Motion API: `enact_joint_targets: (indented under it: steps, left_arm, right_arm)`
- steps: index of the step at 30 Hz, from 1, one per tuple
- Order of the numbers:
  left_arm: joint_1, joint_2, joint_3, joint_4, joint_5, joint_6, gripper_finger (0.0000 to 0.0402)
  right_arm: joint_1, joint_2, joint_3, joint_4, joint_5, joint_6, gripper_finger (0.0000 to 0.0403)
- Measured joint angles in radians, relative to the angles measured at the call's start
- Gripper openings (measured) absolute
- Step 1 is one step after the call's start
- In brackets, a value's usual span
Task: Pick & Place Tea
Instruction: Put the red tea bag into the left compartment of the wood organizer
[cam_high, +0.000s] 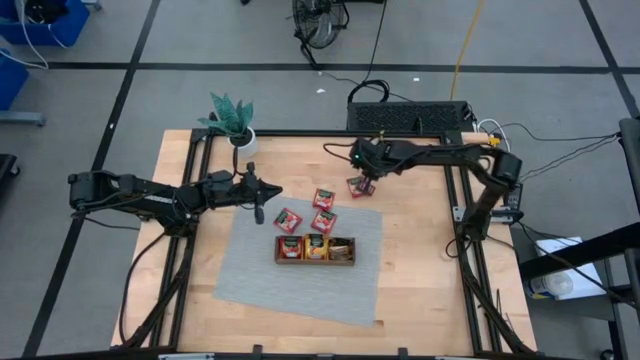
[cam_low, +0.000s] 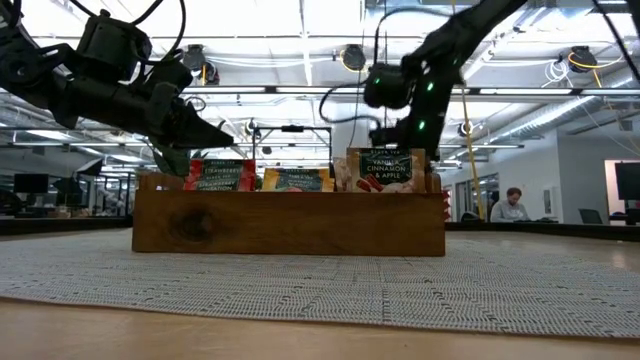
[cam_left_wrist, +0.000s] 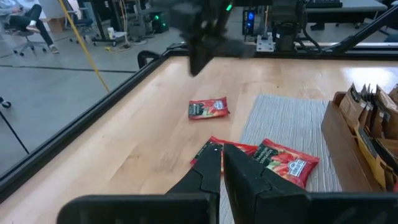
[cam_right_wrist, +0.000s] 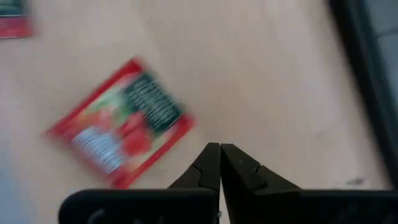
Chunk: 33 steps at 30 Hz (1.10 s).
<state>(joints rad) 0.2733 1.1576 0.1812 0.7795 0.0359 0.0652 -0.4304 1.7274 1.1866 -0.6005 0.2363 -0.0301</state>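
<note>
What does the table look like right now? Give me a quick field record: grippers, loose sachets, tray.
left gripper: shut, empty, above the mat's left edge
right gripper: shut, empty, over bare wood beside a red sachet
loose red sachets: four; two on the grey mat, one across its far edge, one off it on the wood near the right gripper
wooden tray: on the mat, sachets standing in its compartments
plant pot: back left of table

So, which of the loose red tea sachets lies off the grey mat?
The red sachet under the right gripper: it lies on bare wood beyond the grey mat's far edge, while two others rest on the mat and one lies across that edge.
</note>
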Motion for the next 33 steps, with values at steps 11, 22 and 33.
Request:
enact_joint_targets:
  steps: [11,22,33]
  left_arm:
    - [0.0,0.0,0.0,-0.001,0.001,-0.033,0.0026]
    - [0.0,0.0,0.0,-0.001,0.001,-0.048,0.0026]
    - [-0.002,0.0,0.0,-0.001,0.007,-0.053,0.0026]
  right_arm:
    - [-0.038,-0.074,-0.104,0.078,-0.313,0.325,0.0095]
    - [-0.026,0.017,-0.175,0.219,-0.365,0.418,0.0254]
    - [-0.028,0.112,-0.172,0.164,-0.259,0.385,0.0226]
